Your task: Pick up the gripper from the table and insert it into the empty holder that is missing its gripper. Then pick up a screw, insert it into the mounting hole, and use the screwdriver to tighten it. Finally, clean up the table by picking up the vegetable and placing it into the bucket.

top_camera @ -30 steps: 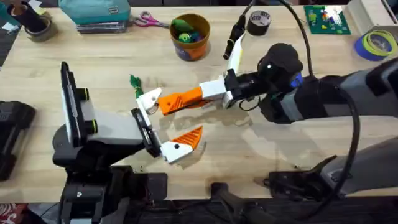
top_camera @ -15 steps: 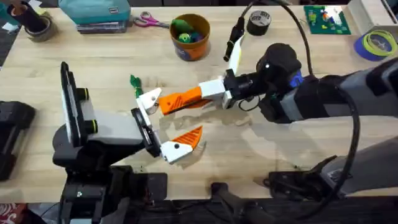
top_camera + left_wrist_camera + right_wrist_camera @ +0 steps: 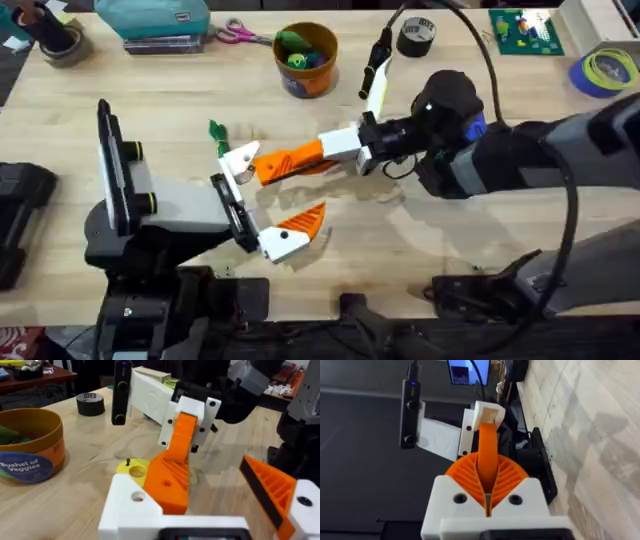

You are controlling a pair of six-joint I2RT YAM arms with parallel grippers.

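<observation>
Overhead, the right claw (image 3: 335, 148) pinches the gripper (image 3: 290, 160) against the empty holder (image 3: 238, 160) of the left claw (image 3: 268, 198), which stands wide. The vegetable (image 3: 216, 131) lies just behind; the bucket (image 3: 306, 58) is farther back. From the left wrist, a screw (image 3: 128, 462) stands on the table (image 3: 80, 495).

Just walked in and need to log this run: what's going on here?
The right claw is shut on a small orange ribbed plastic fingertip, holding it at the white finger block of the left claw, which is open. The slim green toy vegetable lies on the wooden table, outside the round orange tub.
</observation>
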